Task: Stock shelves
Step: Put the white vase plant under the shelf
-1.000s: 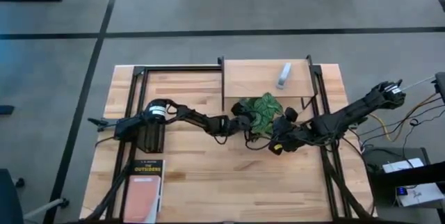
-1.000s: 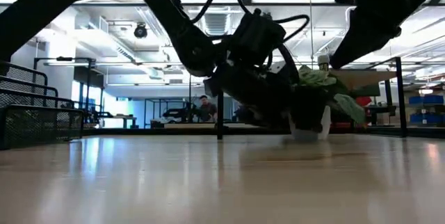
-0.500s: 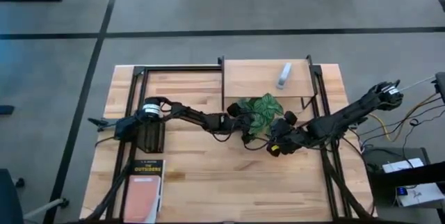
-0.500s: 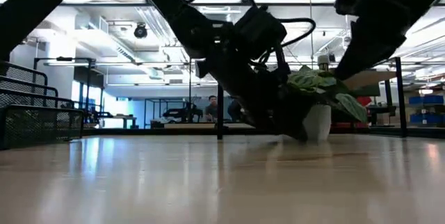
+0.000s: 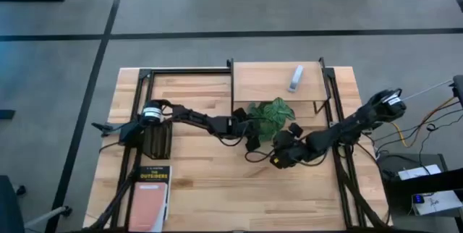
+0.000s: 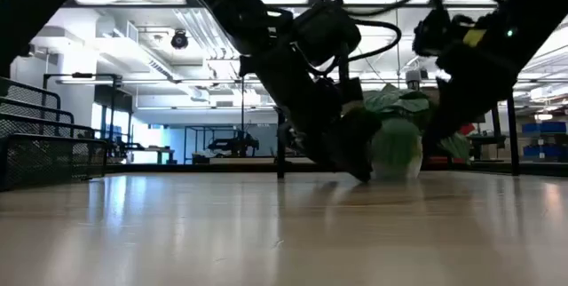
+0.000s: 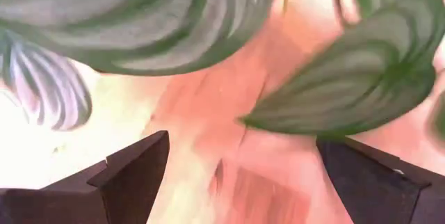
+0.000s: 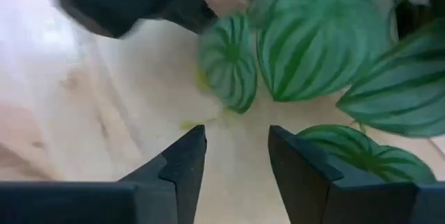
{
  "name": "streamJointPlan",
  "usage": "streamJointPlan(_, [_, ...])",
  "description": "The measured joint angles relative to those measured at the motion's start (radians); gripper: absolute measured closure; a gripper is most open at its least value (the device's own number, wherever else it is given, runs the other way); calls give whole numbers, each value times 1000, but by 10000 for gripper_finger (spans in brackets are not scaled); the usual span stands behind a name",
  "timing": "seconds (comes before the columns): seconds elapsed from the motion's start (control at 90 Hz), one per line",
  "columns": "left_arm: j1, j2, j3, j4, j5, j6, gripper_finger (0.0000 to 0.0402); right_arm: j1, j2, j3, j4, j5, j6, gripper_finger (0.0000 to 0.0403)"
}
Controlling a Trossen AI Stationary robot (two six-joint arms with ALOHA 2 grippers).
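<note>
A potted plant (image 5: 273, 112) with striped green leaves stands upright in its white pot (image 6: 397, 151) on the tabletop, just in front of the shelves (image 5: 264, 81). The shelves are a light wood board on black legs. My left gripper (image 5: 251, 133) is low beside the pot on its left, open wide. In the left wrist view (image 7: 240, 154) only leaves and bare wood lie ahead of it. My right gripper (image 5: 278, 159) hangs near the plant's near side, open (image 8: 236, 147), with nothing between its fingers.
A small grey object (image 5: 295, 78) lies on the shelf board. A black wire rack (image 5: 155, 142) stands at the left, and a book (image 5: 150, 188) lies near the front left corner. Black frame rails (image 5: 336, 117) run along the table's sides.
The pot was tilted against my left gripper a second ago and now stands upright on the table. My left gripper has drawn back from it a little toward the table's left. My right gripper has moved toward the near edge and left, and lower.
</note>
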Motion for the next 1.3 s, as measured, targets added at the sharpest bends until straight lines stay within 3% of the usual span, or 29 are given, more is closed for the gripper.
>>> streamJointPlan(0.378, [-97, -3, 0, -96, -71, -21, 51, -8, 55, 0, -6, 160, 136, 346])
streamJointPlan(0.678, [-166, -44, -48, -129, -113, -40, 54, -48, 67, 0, -12, 176, 139, 375])
streamJointPlan(0.933, [-200, -214, -305, -34, -141, -142, 54, -84, 116, 0, 13, 194, 162, 363])
streamJointPlan(1.156, [-213, -358, -565, 190, -158, -194, 54, -101, 158, 0, 50, 158, 174, 354])
streamJointPlan(1.3, [-217, -397, -707, 393, -165, -202, 54, -110, 165, 1, 55, 200, 182, 354])
